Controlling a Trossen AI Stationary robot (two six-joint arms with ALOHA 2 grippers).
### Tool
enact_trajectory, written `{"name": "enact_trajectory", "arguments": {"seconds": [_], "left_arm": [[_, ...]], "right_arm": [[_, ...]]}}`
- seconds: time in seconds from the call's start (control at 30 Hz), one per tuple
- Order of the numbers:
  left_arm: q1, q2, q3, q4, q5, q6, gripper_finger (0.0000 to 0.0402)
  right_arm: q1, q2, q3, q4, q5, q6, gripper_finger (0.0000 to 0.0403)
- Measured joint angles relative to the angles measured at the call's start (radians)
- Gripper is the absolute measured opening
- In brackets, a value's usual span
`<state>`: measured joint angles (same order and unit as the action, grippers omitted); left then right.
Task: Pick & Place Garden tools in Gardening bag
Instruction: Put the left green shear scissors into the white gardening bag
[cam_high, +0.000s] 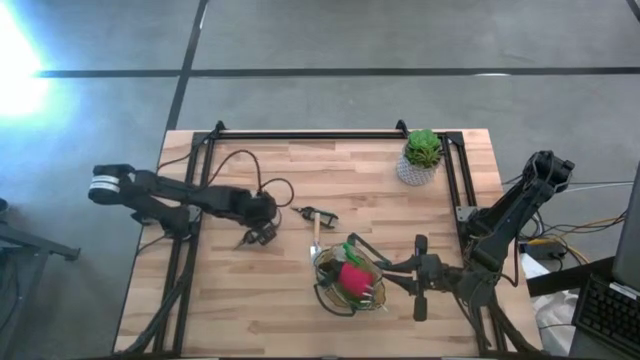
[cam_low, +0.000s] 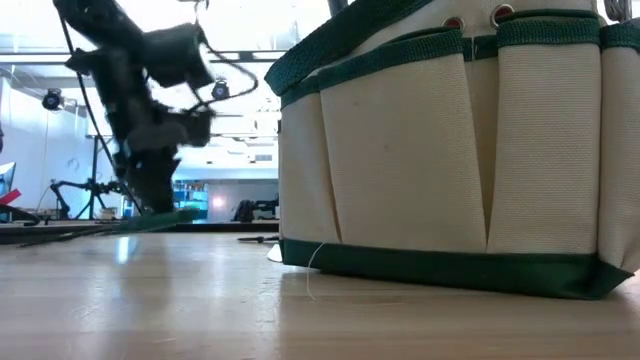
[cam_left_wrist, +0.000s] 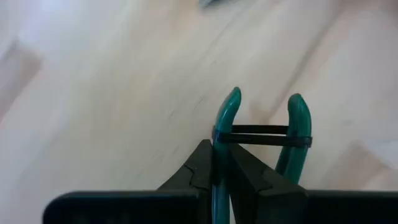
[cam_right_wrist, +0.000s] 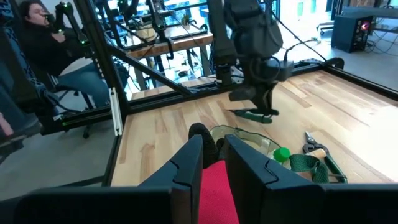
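The gardening bag (cam_high: 345, 290) stands near the table's front, cream-khaki with dark green trim, and fills the right of the low view (cam_low: 450, 150). A red item (cam_high: 352, 278) and green things lie in its mouth. My left gripper (cam_high: 257, 236) is left of the bag, low over the table, shut on green-handled pruners (cam_left_wrist: 298, 124). My right gripper (cam_high: 388, 273) is at the bag's right rim, its fingers close together. A wooden-handled metal tool (cam_high: 318, 215) lies on the table beyond the bag. Another tool (cam_high: 315, 247) lies against the bag's far-left side. My left gripper pinches one green handle (cam_left_wrist: 219, 124) of the pruners between its two fingers. The handle runs along the fingers and sticks out past their tips. The fingers slant down from the table's left. The pruners (cam_right_wrist: 255, 115) hang just above the wood; whether they touch it, I cannot tell. My right gripper comes level from the table's right at the bag's right rim (cam_high: 378, 270). Its own fingers (cam_right_wrist: 189, 162) hide the place of contact. The red item (cam_right_wrist: 214, 186) shows in the gap between them. The bag stands upright on the table.
A green plant in a whitish pot (cam_high: 420, 158) stands at the far right corner. A black rail frame (cam_high: 310, 134) runs along the far and side edges. Bare wood lies left of the bag and along the near edge. A seated person (cam_right_wrist: 43, 43) is beyond the table's left side.
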<state>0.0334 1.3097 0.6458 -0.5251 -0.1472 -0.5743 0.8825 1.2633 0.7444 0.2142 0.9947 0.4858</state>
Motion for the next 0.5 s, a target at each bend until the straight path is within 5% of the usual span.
{"name": "enact_trajectory", "arguments": {"seconds": [0.5], "left_arm": [[0.002, -0.082, 0.063, 0.347, 0.109, 0.257, 0.0026]], "right_arm": [[0.000, 0.000, 0.000, 0.000, 0.001, -0.016, 0.0057]]}}
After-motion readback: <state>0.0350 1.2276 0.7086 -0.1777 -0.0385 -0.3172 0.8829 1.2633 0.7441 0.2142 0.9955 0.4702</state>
